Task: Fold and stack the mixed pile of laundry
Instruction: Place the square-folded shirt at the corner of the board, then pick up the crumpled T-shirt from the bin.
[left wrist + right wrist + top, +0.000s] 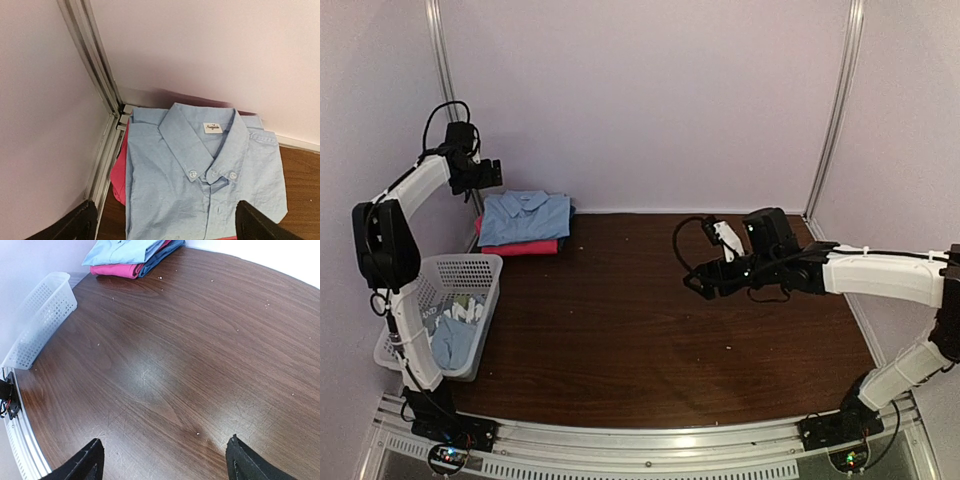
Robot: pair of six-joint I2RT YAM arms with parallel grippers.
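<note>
My left pincer (488,176) hung over the far left corner of the worktop (650,340), its jaws spread wide and empty, directly above the folded light blue collared shirt (200,190). That shirt lay on top of a folded magenta cloth (119,175) close to the back wall. More light blue garments (455,335) lay loose in the white basket (480,262) at the left edge. My right pincer (162,462) stood open, holding nothing, over bare wood well apart from the stack.

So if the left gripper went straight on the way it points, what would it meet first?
Most likely the folded light blue shirt atop the magenta cloth, centred between the open fingers of the left gripper; how far off is unclear.
</note>
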